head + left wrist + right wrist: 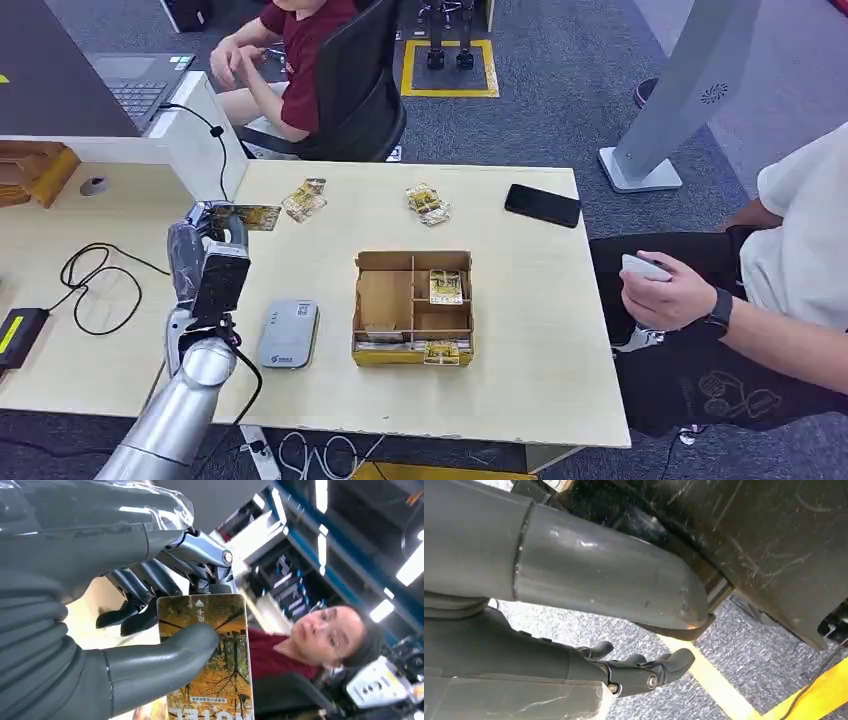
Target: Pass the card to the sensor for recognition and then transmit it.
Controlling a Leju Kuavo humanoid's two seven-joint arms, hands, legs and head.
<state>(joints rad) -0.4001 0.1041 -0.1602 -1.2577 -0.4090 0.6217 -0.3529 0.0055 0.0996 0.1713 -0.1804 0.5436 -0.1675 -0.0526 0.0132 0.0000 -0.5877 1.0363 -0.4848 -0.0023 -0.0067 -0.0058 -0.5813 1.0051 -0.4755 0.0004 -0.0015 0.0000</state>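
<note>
Your table (pixel 520 380) is the big pale surface, with a seated person at 12 o'clock behind it and another at 3 o'clock holding a small white object. Next down, the cardboard tray (pixel 385 300) sits mid-table with 2 cards visible in its compartments, and the grey sensor (pixel 289 333) lies flat just at 9 o'clock of the tray. A black phone (pixel 542 205) lies at 1 o'clock of the tray, and 2 loose card piles (pixel 304 200) sit toward 12 o'clock. Your left hand (pixel 212 240) is raised over the table at 10 o'clock of the sensor, clamped on the card (pixel 215 650): thumb pressed across the printed face, dark fingers (pixel 135 587) behind it. Your right hand (pixel 644 672) hangs low over the carpet, fingers apart, holding nothing. Judgement: card looks thin, stiff, light and glossy, so likely slippery; the thumb sits across the card nearer its held end, leaving the free end out for the person to take. Keep that pinch firm, hold the free end out to the seated person behind the table, don't regrip.
</note>
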